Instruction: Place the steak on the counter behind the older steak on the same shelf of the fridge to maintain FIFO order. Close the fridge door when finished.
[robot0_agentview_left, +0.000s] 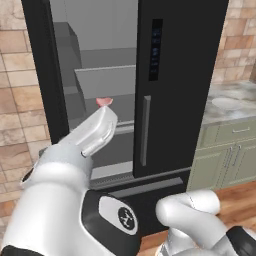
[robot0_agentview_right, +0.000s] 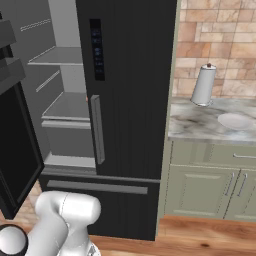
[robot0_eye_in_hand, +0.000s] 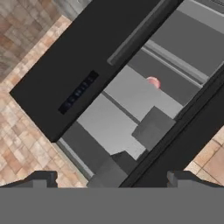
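Left base view: the fridge (robot0_agentview_left: 150, 75) fills the upper middle of the frame, its left half open on a grey inside; a small pink-red steak (robot0_agentview_left: 104, 101) lies on the middle shelf (robot0_agentview_left: 107, 82) left of centre, its long axis running left to right across the frame, partly hidden behind the white arm; which of the two steaks it is I cannot tell; the marbled table (robot0_agentview_left: 232, 102) sits at the right edge, carrying a pale plate (robot0_agentview_left: 226, 103).

Right base view: the open door (robot0_agentview_right: 15, 145) stands black at the left edge; the shelf (robot0_agentview_right: 67, 107) shows grey at middle left; the table (robot0_agentview_right: 210, 122) at right bears a white canister (robot0_agentview_right: 204, 85) and the plate (robot0_agentview_right: 235, 120).

Hand view: the scene is rolled; the steak (robot0_eye_in_hand: 153, 82) is a small pink patch right of centre on the shelf (robot0_eye_in_hand: 131, 94), too small to give its long axis; the hand (robot0_eye_in_hand: 112, 178) has its two dark tips spread wide at the bottom corners, gripping nothing.
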